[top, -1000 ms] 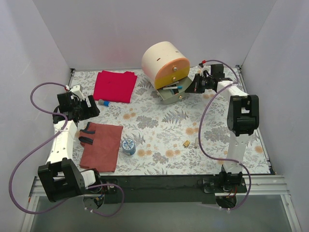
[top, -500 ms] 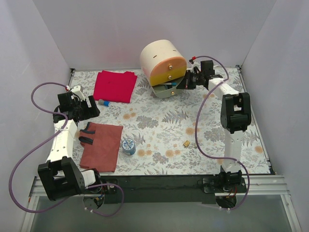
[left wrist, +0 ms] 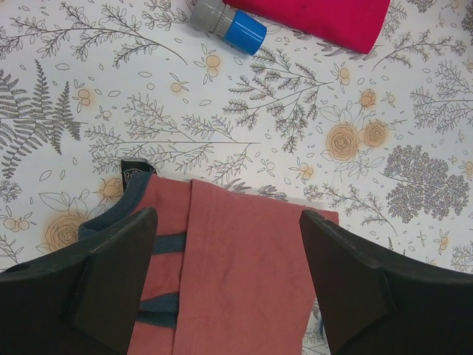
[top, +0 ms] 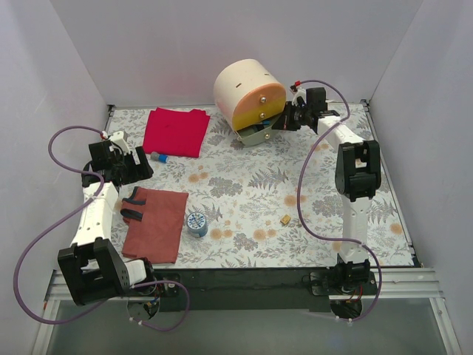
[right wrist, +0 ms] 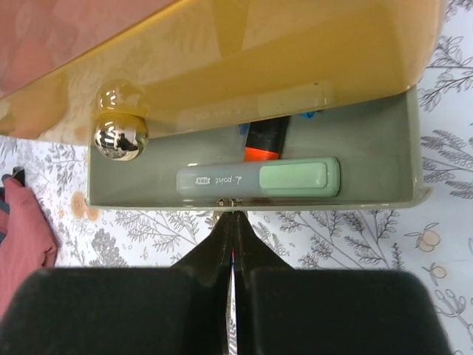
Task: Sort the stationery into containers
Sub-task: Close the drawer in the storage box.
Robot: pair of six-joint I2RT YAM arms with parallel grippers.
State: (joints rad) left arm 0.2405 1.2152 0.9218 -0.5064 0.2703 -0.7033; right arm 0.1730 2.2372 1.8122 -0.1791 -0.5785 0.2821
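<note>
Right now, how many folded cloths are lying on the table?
2. The red cloth lies at the far left; the rust-brown cloth lies at the near left, beside the round blue container. None seems hidden.

The yellow drawer [right wrist: 259, 66] front is seriously glossy, you can see the floral print mirrored in it. Its knob [right wrist: 120, 135] is a chrome-bright ball and looks like polished metal. The green drawer [right wrist: 410, 148] under it is a duller, smooth plastic. Inside, the mint pen [right wrist: 259, 180] looks like matt plastic with a bit of satin sheen, and the highlighter [right wrist: 263, 151] is smooth plastic too. The cabinet [top: 240, 85] shell is smooth cream with hardly any shine. The table cover [left wrist: 295, 133] is flat, matt and printed; cloth or paper, can't tell. The rust cloth [left wrist: 244, 281] is soft matt fabric, and so is the red cloth [top: 175, 132]. The left fingers [left wrist: 111, 288] are matt black plastic.
</note>
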